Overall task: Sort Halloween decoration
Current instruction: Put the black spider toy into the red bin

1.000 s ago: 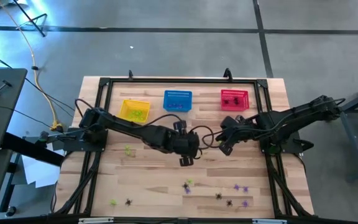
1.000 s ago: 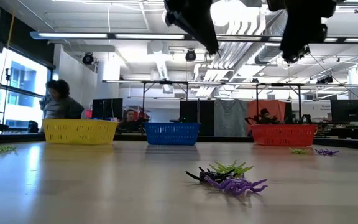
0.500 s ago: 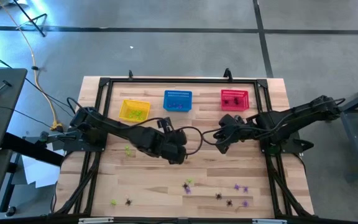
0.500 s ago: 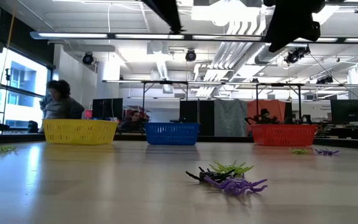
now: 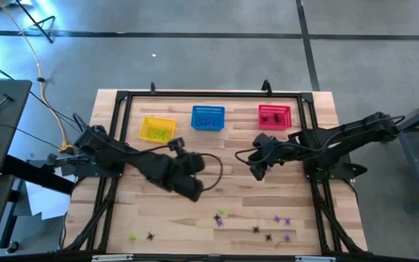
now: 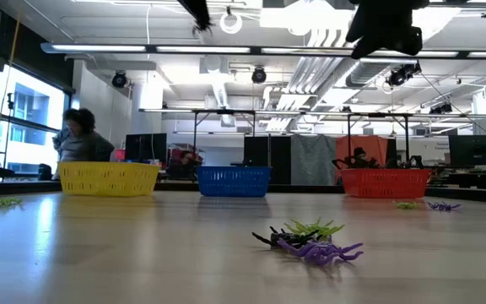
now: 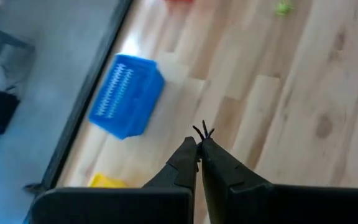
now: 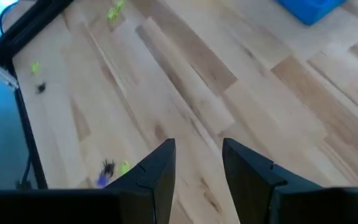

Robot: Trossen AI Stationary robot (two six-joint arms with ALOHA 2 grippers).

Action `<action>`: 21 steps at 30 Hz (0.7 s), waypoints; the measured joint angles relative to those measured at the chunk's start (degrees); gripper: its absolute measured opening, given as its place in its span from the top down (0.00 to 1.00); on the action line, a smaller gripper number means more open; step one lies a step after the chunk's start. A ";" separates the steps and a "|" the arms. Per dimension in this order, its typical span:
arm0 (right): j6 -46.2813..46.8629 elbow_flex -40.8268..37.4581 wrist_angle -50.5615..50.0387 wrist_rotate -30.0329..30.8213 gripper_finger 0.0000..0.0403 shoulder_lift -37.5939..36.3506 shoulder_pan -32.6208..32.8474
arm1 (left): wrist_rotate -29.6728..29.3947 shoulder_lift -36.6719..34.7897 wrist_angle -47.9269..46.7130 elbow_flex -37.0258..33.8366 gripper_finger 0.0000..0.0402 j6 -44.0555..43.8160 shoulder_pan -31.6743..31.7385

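Tiny spider-like plastic trinkets in purple, yellow-green and black lie scattered on the table. A mixed cluster (image 6: 310,239) of one black, one yellow-green and one purple sits near the front edge, with more (image 5: 278,227) toward the front right corner. Two (image 5: 141,236) lie near the front left corner, and one yellow-green (image 5: 149,174) lies left of centre. One black trinket (image 7: 203,132) is pinched between closed fingertips.

We see a pale, wood-grained table (image 5: 195,211) framed in black. Along its far edge sit a yellow basket (image 5: 157,129), a blue basket (image 5: 208,118) and a red basket (image 5: 274,116). Purple, yellow-green and black spider trinkets (image 5: 219,217) dot the near edge.
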 joint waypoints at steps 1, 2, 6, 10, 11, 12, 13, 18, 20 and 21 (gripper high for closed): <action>-0.11 0.00 0.00 -0.75 0.68 0.01 -0.02 | -1.29 -0.90 -1.09 0.00 1.00 -1.70 -0.77; -0.24 0.00 0.02 -0.91 0.68 0.04 -0.19 | -2.80 -1.86 -1.92 0.00 1.00 -3.37 -1.61; -7.96 0.00 3.30 3.81 0.68 0.48 -0.67 | -9.80 -4.89 -2.58 0.00 1.00 -8.08 -4.92; -24.25 -0.02 17.62 10.95 0.68 1.27 -0.13 | -13.77 -5.21 -2.42 0.00 1.00 -10.46 -7.23; -28.84 -0.07 22.08 10.94 0.68 1.54 0.11 | -14.21 -5.12 -2.11 -0.04 1.00 -10.78 -7.64; -32.66 -0.40 27.67 10.54 0.68 1.98 0.44 | -14.66 -4.90 -1.14 -0.21 1.00 -10.77 -7.98; -36.15 -0.79 33.23 9.45 0.68 2.45 0.72 | -15.30 -4.84 0.96 -0.85 1.00 -10.54 -8.22; -43.57 -1.63 41.58 7.13 0.68 5.36 1.40 | -16.92 -4.85 9.01 -3.80 1.00 -6.85 -9.65; -43.64 -1.66 41.96 7.44 0.68 6.68 1.05 | -17.57 -4.91 11.08 -3.87 1.00 -6.52 -10.15; -43.73 -1.66 41.89 7.57 0.68 7.39 0.88 | -17.65 -4.91 11.75 -3.87 1.00 -6.02 -10.36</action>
